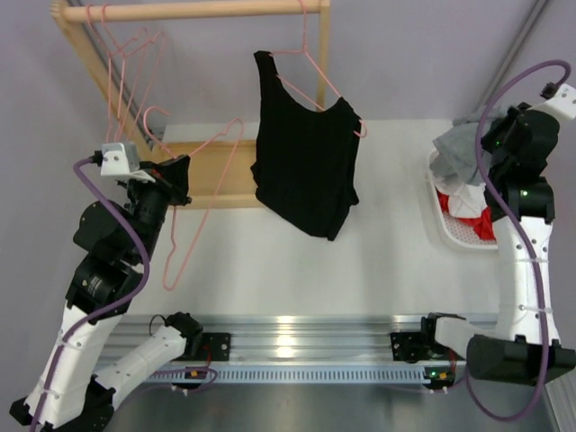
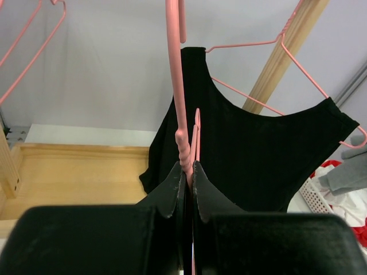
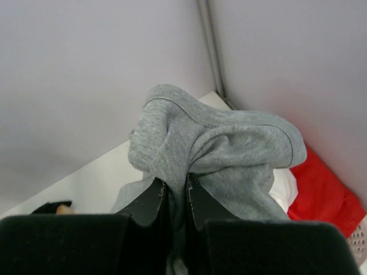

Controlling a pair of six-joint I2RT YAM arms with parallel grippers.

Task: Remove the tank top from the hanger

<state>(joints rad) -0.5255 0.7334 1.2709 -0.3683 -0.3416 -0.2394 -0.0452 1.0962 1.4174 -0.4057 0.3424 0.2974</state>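
Left gripper point(image 2: 188, 169) pinched on a bare pink hanger point(image 2: 177, 86), right gripper point(image 3: 174, 186) clamped on grey cloth point(image 3: 218, 143) — the black tank top point(image 1: 306, 171) hangs from the rail point(image 1: 198, 11) (both straps on). Ease one strap off first.

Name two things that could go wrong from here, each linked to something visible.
1. The left gripper pinches the empty pink wire hanger only at its twisted neck, so it may swivel or slip, and its hook could snag the black tank top nearby.
2. The right gripper holds the grey knit garment near the rim of the white mesh basket; released here, it might drape over the edge.
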